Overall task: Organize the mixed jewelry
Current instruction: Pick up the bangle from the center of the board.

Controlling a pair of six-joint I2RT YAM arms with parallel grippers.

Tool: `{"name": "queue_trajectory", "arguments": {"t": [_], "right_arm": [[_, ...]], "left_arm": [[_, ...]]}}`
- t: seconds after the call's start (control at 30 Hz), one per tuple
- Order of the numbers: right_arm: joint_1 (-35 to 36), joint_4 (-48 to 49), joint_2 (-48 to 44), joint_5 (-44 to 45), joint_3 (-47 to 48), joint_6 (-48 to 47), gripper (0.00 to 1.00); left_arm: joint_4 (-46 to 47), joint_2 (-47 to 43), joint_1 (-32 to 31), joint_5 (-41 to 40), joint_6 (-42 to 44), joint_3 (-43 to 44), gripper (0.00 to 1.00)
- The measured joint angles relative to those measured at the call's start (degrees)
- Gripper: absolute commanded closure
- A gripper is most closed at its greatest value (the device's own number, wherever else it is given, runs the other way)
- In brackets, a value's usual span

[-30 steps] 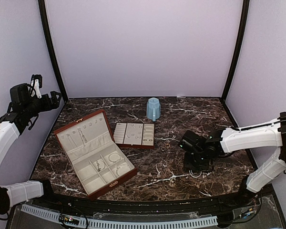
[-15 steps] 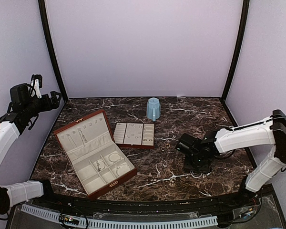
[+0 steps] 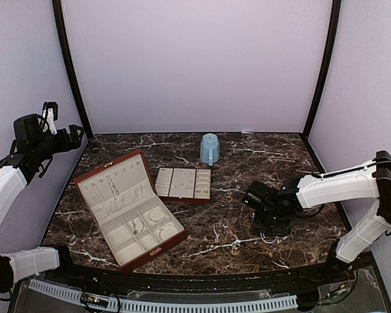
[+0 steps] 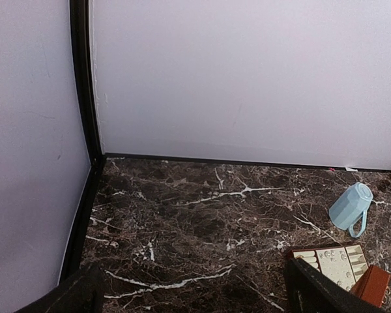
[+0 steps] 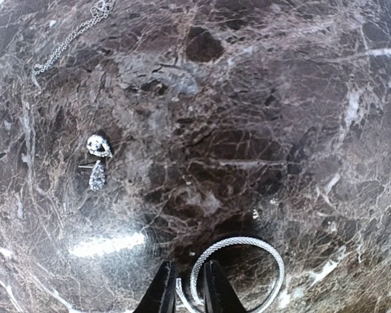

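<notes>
Hoop (image 5: 242, 240) x1, chain (image 5: 68, 42) x1, studs (image 5: 98, 145) x2, by R gripper (image 5: 189, 291).

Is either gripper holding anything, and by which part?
Left gripper: open, empty. Right gripper straddles the rim of the mesh bracelet hoop lying on the table; whether it is clamped cannot be told.

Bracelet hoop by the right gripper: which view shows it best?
Right wrist view: the bracelet hoop lies large and sharp at the right gripper. The top view shows only a faint loop; the left wrist view misses it.

Soft even light; glare on the marble (image 5: 104, 244); right wrist edges warped.
</notes>
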Motion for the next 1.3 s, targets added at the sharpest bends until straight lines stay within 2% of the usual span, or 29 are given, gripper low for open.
{"name": "queue_trajectory", "arguments": {"t": [0.17, 1.03, 1.17, 1.3], "right_arm": [[-0.2, 0.2, -2.3, 0.1, -1.6, 1.9, 0.86], [-0.3, 4.2, -0.2, -0.5, -2.5, 2.5, 0.95], [-0.3, 6.8, -0.2, -0.5, -2.6, 0.3, 1.00], [-0.3, 9.8, 0.3, -0.4, -2.6, -4.3, 1.00]], "left_arm": [[0.0, 0.0, 0.0, 0.0, 0.0, 0.0, 0.01], [0.0, 0.0, 0.0, -0.2, 0.1, 0.0, 0.01], [0.0, 0.0, 0.0, -0.3, 0.1, 0.0, 0.01], [0.0, 0.0, 0.0, -0.5, 0.1, 0.0, 0.01]]}}
